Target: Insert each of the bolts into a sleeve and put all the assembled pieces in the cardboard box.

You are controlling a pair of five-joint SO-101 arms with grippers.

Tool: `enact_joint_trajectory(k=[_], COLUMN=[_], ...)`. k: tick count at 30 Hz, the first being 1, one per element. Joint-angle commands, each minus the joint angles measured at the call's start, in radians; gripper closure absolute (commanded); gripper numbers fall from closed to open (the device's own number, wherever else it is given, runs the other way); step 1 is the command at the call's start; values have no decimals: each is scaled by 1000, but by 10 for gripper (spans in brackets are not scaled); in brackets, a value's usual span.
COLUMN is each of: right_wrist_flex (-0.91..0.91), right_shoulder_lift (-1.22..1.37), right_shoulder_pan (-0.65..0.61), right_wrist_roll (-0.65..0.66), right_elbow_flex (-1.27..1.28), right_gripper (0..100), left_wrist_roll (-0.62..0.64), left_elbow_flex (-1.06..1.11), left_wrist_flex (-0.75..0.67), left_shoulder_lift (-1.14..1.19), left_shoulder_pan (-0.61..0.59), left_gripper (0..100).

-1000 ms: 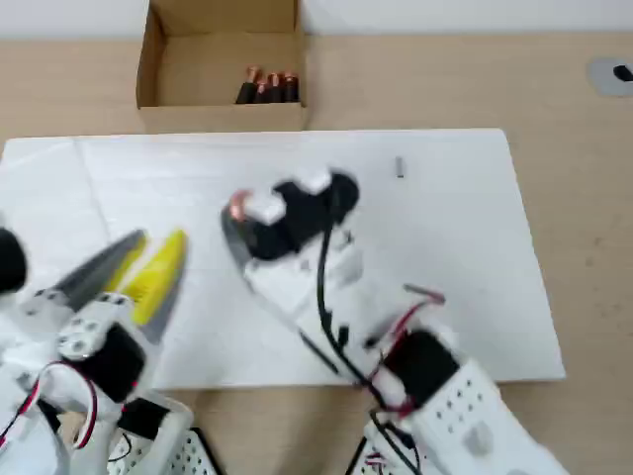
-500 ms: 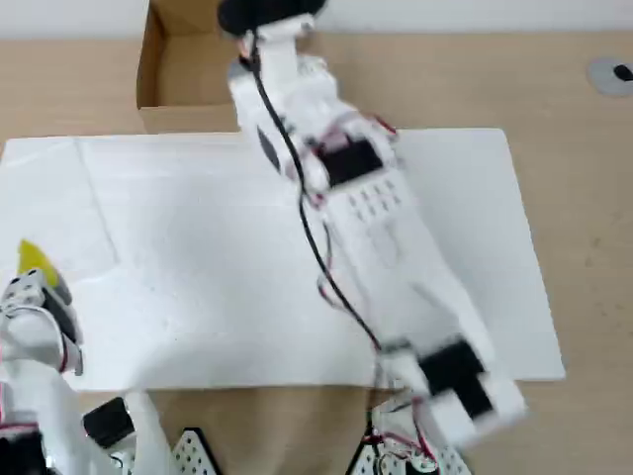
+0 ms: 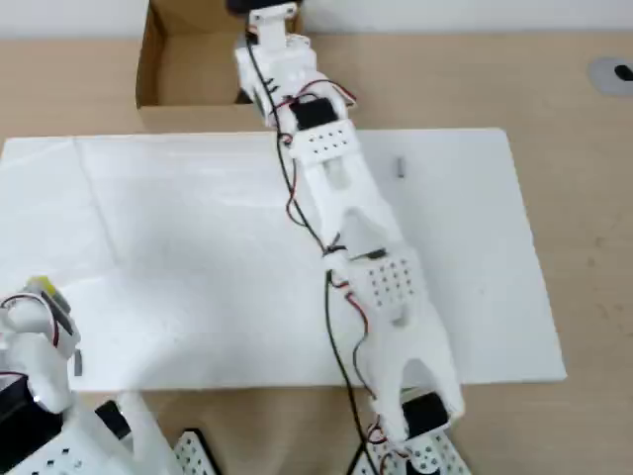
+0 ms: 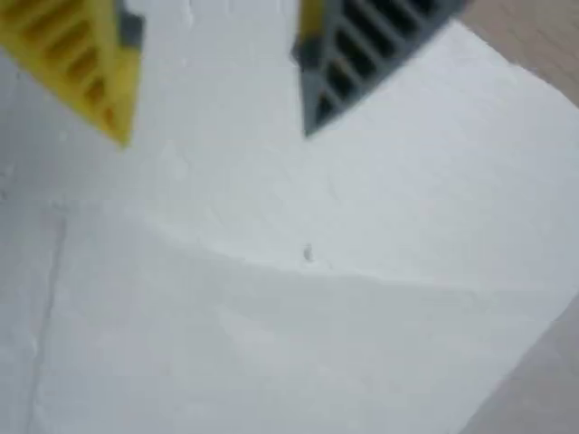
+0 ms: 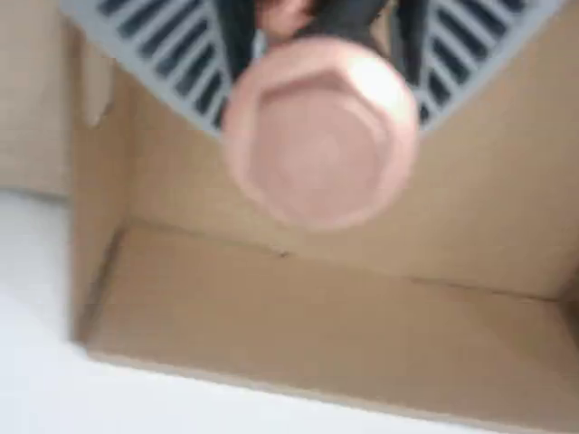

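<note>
My right gripper (image 5: 312, 36) is shut on an assembled piece (image 5: 318, 136), a copper bolt head with a black sleeve behind it. The piece hangs over the inside of the cardboard box (image 5: 298, 316). From above, the right arm (image 3: 331, 178) stretches from the near edge across the board, and its wrist covers the box (image 3: 158, 74) at the far left. A dark end of a stored piece (image 3: 242, 96) peeks out beside that wrist. My left gripper (image 4: 215, 131) is open with nothing in it, one yellow finger (image 4: 77, 59) and one grey, low over the white foam board (image 4: 271, 316). The left arm (image 3: 35, 336) sits at the near left corner.
The white foam board (image 3: 178, 247) covers most of the wooden table (image 3: 554, 89). A small grey thing (image 3: 400, 166) lies on the board right of the arm. A grey disc (image 3: 613, 74) sits at the far right edge.
The right arm swung from the middle of the board up to the box, carrying the piece. The left arm drew back toward the near left corner.
</note>
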Motion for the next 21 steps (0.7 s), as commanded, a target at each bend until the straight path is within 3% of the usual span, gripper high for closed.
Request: enact_joint_trajectory(k=[1, 5, 13, 21], right_wrist_flex=[-35, 68, 304, 491], right_shoulder_lift=[139, 248, 262, 205], right_shoulder_pan=[31, 22, -36, -51], right_wrist_roll=[77, 95, 94, 95], right_elbow_flex=[-240, -340, -435, -529], right_gripper=[987, 978, 762, 754], left_wrist_roll=[-3, -5, -3, -5], left_elbow_flex=[3, 5, 5, 5], left_wrist_flex=[40, 35, 34, 34], left_shoulder_lift=[-1, -1, -1, -1], left_shoulder_pan=[-29, -92, -114, -117], left_gripper=[864, 864, 864, 864])
